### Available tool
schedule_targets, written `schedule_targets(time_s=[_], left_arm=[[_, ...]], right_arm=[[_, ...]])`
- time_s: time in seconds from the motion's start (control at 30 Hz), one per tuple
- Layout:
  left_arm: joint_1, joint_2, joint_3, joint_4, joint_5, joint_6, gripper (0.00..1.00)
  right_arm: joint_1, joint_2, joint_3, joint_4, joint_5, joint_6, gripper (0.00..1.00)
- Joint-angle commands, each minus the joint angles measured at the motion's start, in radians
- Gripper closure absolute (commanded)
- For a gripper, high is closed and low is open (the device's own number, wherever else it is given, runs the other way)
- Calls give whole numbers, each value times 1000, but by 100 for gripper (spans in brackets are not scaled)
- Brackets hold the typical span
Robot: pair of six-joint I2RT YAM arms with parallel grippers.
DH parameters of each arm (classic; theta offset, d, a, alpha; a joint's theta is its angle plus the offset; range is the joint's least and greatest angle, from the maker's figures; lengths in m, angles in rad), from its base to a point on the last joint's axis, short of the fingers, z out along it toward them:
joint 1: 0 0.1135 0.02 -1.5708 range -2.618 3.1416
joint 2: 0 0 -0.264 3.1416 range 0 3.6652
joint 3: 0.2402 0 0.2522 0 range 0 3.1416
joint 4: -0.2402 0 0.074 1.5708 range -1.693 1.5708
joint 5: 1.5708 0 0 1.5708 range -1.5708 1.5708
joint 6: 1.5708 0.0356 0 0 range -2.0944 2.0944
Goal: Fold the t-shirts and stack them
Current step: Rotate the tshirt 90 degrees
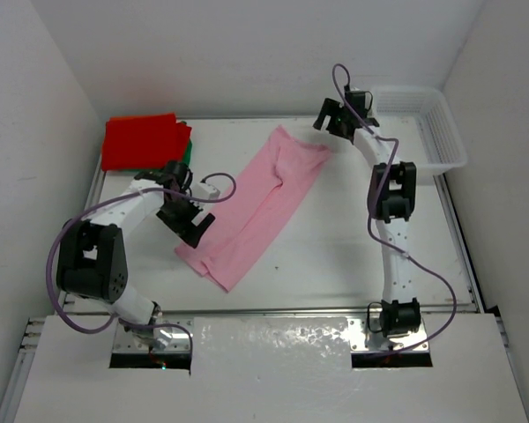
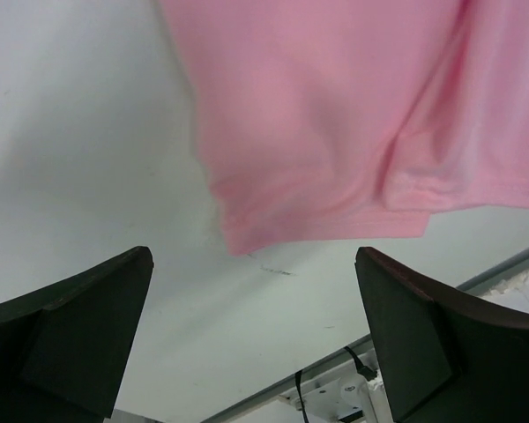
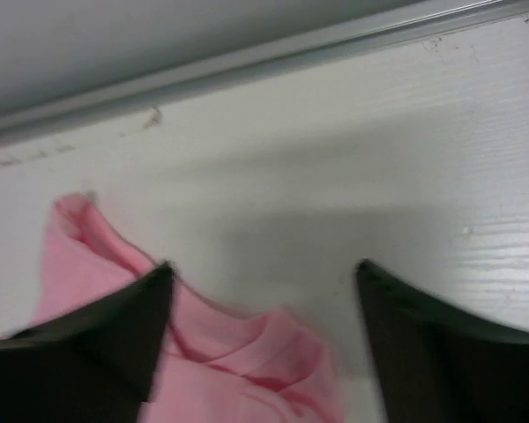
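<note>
A light pink t-shirt (image 1: 264, 198) lies folded lengthwise in a long diagonal strip across the middle of the table. Its lower hem shows in the left wrist view (image 2: 335, 132) and its collar end in the right wrist view (image 3: 229, 361). My left gripper (image 1: 191, 225) is open and empty just left of the shirt's lower end. My right gripper (image 1: 333, 119) is open and empty beside the shirt's upper end. A folded red t-shirt (image 1: 141, 139) lies at the back left on a green one (image 1: 187, 150). The orange shirt is hidden.
A white lattice basket (image 1: 423, 128) stands at the back right corner. White walls close in the table on the left, back and right. A metal rail (image 3: 247, 66) runs along the table's far edge.
</note>
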Motion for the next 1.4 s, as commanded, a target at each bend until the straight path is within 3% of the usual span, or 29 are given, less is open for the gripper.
schedule_targets(time_s=[0.0,0.13,0.17,0.27,0.3,0.37,0.4,0.5,0.67,0.8,0.93,1.03,1.17,1.37], left_arm=[[35,-3,49,57,-69,-68,0],[77,-34,75,111,-165,-123,0],[83,-51,76,121,-175,-148,0],[109,-80,50,152,-189,-185,0],[113,-100,37,169,-189,-194,0],[121,-130,-12,189,-221,-209,0],[126,-138,-26,206,-227,-212,0],[132,-172,-61,227,-239,-214,0],[133,-218,-63,238,-218,-222,0],[133,-250,-69,238,-216,-225,0],[133,-291,-73,246,-201,-226,0],[133,-310,-70,247,-207,-223,0],[133,-333,-73,252,-209,-216,0],[133,-354,-75,253,-198,-206,0]], right_arm=[[9,-175,69,62,-13,-20,5],[63,-367,-24,-79,46,-72,1],[81,-485,-82,-146,59,-77,1],[173,-716,-492,-142,104,5,1],[198,-884,-774,-105,103,61,1],[276,-1050,-1067,97,87,255,1],[357,-1179,-1297,151,87,323,1],[545,-1305,-1533,231,118,536,1],[804,-1346,-1684,367,269,849,1],[939,-1236,-1707,450,308,986,5],[990,-1122,-1699,530,325,1098,15],[1019,-976,-1669,608,255,1204,25],[1068,-799,-1580,622,166,1294,27],[1092,-718,-1564,605,164,1379,36]])
